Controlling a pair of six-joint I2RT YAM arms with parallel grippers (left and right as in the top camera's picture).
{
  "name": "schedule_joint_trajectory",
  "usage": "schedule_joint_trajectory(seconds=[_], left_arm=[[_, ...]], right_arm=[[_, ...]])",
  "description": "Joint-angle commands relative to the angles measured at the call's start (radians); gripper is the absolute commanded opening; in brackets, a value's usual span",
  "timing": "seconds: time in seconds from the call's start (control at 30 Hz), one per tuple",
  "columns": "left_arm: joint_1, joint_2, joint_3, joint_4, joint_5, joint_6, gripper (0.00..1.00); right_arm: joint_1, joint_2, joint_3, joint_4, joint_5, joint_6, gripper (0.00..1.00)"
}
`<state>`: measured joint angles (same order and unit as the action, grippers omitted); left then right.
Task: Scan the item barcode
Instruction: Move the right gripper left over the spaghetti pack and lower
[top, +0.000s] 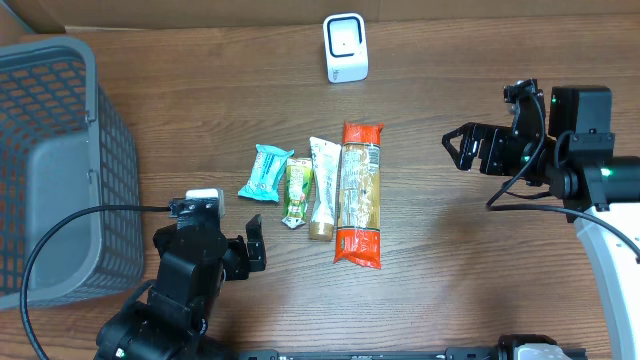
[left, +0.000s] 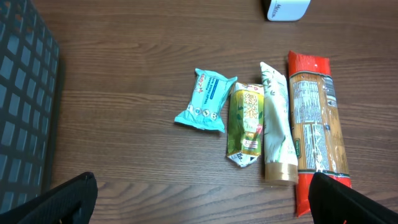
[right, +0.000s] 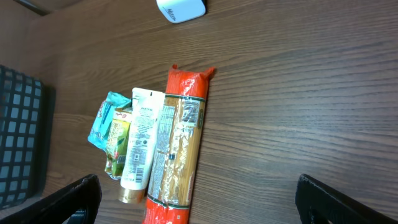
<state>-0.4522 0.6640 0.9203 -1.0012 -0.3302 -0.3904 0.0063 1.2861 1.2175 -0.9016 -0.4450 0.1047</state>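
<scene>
Brown wood of the desk (top: 470, 270) carries four items in a row at its middle, lying side by side. From left to right they are a teal packet (top: 266, 172), a green packet (top: 297, 192), a white tube (top: 322, 188) and a long orange pasta pack (top: 361, 194). The tube lies against the pasta pack, and the green packet is just beside the tube. A white barcode scanner (top: 346, 47) stands well apart from them, near the far edge. A grey basket (top: 50, 170) is at the left side. The left tool (top: 256, 243) is between the basket and the row, released and holding nothing. The right tool (top: 457, 150) hovers well to the right of the row, also spread wide and empty.
</scene>
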Motion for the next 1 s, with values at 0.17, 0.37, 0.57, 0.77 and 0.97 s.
schedule_joint_trajectory(seconds=[0.17, 0.37, 0.57, 0.77, 0.97], left_arm=[[-0.006, 0.002, -0.011, 0.004, -0.017, -0.014, 1.0], [-0.006, 0.002, -0.011, 0.003, -0.017, -0.014, 1.0], [-0.006, 0.002, -0.011, 0.004, -0.017, -0.014, 0.99], [-0.006, 0.002, -0.011, 0.004, -0.017, -0.014, 1.0], [-0.006, 0.002, -0.011, 0.004, -0.017, -0.014, 1.0]], right_arm=[[-0.005, 0.001, 0.03, 0.002, -0.009, 0.003, 1.0], [-0.005, 0.006, 0.024, 0.01, -0.009, 0.0, 1.0], [-0.005, 0.07, 0.013, 0.021, -0.013, 0.0, 1.0], [-0.004, 0.171, 0.013, 0.025, -0.095, 0.0, 1.0], [0.05, 0.285, 0.013, 0.042, -0.103, 0.0, 1.0]])
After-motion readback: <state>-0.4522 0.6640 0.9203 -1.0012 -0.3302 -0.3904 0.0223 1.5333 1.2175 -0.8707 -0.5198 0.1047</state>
